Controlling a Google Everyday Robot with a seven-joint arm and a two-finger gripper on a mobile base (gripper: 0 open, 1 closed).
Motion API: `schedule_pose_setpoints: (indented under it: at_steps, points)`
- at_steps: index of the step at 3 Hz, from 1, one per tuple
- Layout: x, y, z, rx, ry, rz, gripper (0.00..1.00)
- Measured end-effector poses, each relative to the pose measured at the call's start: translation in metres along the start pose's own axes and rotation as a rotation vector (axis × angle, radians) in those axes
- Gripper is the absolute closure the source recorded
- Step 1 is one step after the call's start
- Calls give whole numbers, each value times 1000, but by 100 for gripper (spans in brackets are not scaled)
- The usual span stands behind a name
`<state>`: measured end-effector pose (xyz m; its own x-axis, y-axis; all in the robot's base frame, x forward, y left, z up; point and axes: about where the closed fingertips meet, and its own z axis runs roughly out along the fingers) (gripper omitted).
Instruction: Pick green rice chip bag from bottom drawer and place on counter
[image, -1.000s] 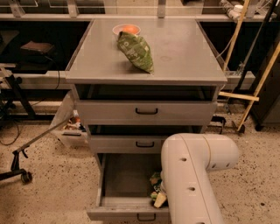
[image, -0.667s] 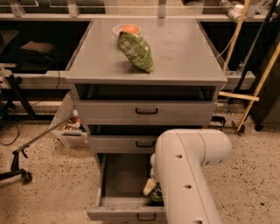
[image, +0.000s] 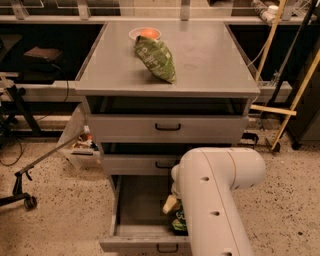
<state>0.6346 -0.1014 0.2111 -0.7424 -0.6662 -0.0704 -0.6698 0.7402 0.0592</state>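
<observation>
The bottom drawer (image: 137, 205) of the grey cabinet is pulled open. The green rice chip bag (image: 179, 224) lies at its right side, partly covered by my arm. My white arm (image: 212, 200) reaches down over the drawer's right half. My gripper is partly hidden beneath the arm, down in the drawer by the bag. The grey counter (image: 210, 60) forms the cabinet's top.
A longer olive-green bag (image: 156, 57) and a small bowl with an orange thing (image: 145, 34) lie on the counter's rear left. The top (image: 167, 127) and middle (image: 135, 164) drawers are closed. Wooden poles (image: 290, 95) lean at the right; a wheeled stand (image: 25, 200) is at the left.
My arm has swung left over the open drawer. My gripper's yellow finger has shifted a little left and up.
</observation>
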Motion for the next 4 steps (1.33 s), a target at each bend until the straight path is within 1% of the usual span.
schedule_pose_setpoints:
  at_steps: [1, 2, 3, 4]
  points:
    - [19, -24, 17, -18, -7, 73, 0]
    - [53, -53, 47, -66, -96, 204, 0]
    - [86, -71, 68, -120, -232, 315, 0]
    - [100, -78, 68, -120, -252, 328, 0]
